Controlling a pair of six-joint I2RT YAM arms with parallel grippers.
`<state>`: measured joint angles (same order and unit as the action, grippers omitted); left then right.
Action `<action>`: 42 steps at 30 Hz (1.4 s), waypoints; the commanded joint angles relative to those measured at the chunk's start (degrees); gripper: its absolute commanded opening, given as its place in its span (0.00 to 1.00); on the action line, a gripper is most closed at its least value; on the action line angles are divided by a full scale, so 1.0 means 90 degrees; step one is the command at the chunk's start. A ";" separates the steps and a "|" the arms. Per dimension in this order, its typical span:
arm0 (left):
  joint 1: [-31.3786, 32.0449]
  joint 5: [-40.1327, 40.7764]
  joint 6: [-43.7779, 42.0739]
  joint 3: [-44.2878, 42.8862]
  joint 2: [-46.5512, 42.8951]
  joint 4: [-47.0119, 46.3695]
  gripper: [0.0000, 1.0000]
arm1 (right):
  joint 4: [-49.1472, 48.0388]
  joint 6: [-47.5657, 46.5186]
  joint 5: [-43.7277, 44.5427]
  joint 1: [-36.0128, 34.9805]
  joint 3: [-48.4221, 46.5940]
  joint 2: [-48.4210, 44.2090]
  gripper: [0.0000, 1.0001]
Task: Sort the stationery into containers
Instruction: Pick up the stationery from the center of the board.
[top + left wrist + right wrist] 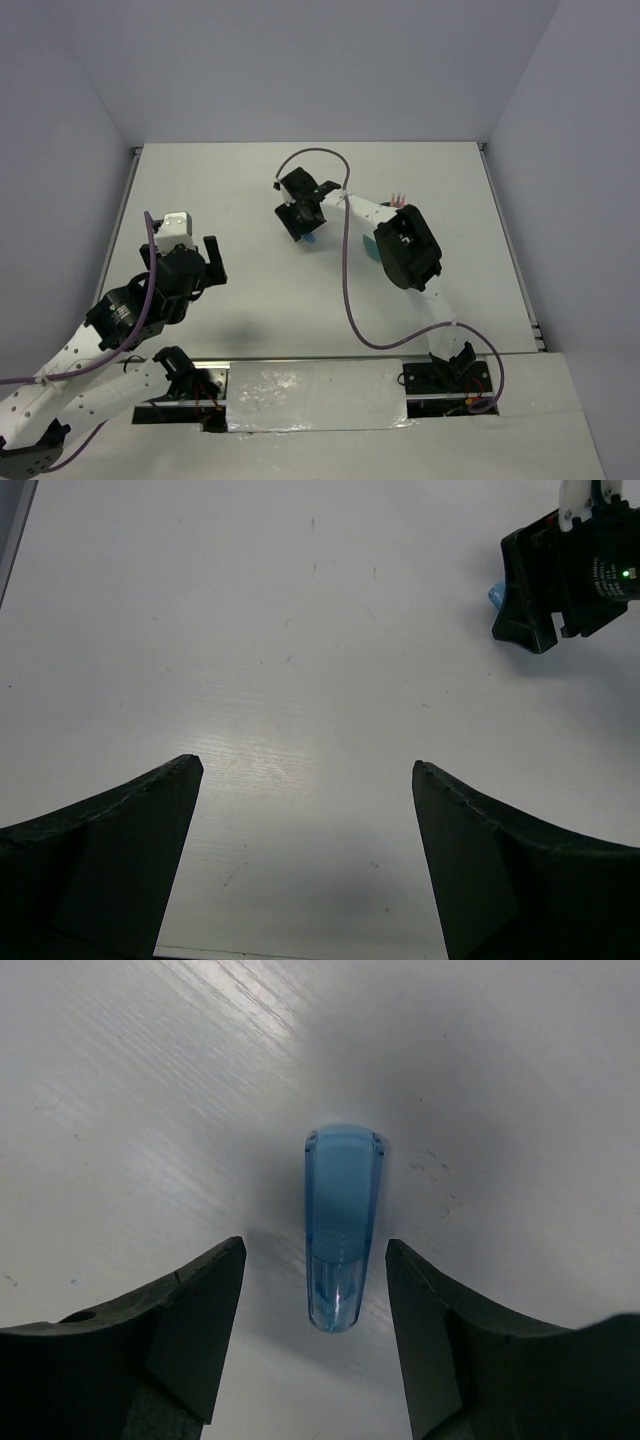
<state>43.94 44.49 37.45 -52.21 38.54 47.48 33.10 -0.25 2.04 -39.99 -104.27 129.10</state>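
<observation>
A translucent blue oblong piece (pixel 342 1222) lies flat on the white table between the tips of my right gripper (pixel 315 1252). The jaws stand open on either side of it, not touching it. In the top view the right gripper (pixel 303 226) points down at mid-table with the blue piece (pixel 311 241) just showing below it. The teal cup (pixel 371 246) is mostly hidden under the right arm, with pink tips (pixel 398 200) showing beyond the arm. My left gripper (pixel 182 255) is open and empty at the near left. No other stationery shows.
In the left wrist view the left gripper (pixel 308 765) hangs over bare table, with the right gripper (pixel 570 575) and the blue piece (pixel 496 595) at the upper right. A purple cable (pixel 347 290) loops beside the right arm. Walls close in the table.
</observation>
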 commanded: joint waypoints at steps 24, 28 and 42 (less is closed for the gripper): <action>-0.0068 -0.0461 -0.0519 -0.0078 0.0082 -0.0520 0.99 | -0.2272 -0.0782 -0.1039 0.0165 0.4524 -0.5134 0.01; -0.0068 -0.0471 -0.0529 -0.0069 0.0112 -0.0540 0.99 | -0.1718 -0.0987 0.0197 0.0244 0.4691 -0.5594 0.01; -0.0068 -0.0685 -0.0646 -0.0049 0.0463 -0.0608 0.99 | -0.0749 -0.1252 0.2410 0.0624 0.4241 -0.5135 0.03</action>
<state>43.62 38.68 32.97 -52.18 43.29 44.51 24.60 -10.70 19.46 -35.88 -63.81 82.48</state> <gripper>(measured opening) 0.994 0.334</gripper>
